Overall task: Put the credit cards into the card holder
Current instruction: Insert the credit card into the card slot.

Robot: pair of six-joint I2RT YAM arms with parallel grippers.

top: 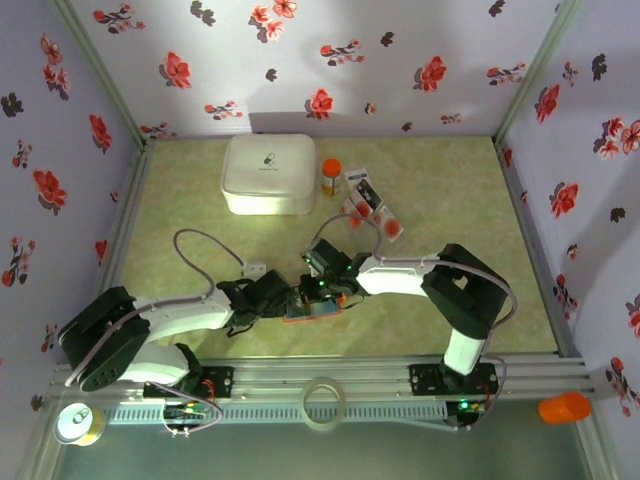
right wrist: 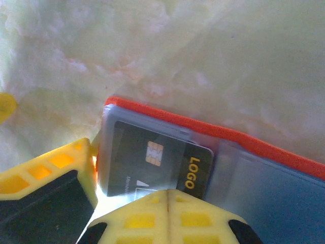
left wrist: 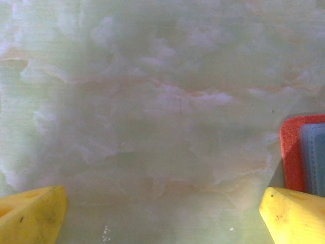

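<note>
The right gripper (right wrist: 119,173) is closed on the near edge of a dark LOGO credit card (right wrist: 152,157). The card is laid crosswise on the open card holder (right wrist: 274,193), seemingly partly tucked into a pocket. The left gripper (left wrist: 162,213) is spread open just left of the holder.

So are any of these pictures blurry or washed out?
Left wrist: soft all over, the table hazy and the card holder smeary at the edge. Right wrist: glare bleaches the table, yet the dark card reads sharply. Top external: even light, slightly soft, shadow behind the white box.
</note>
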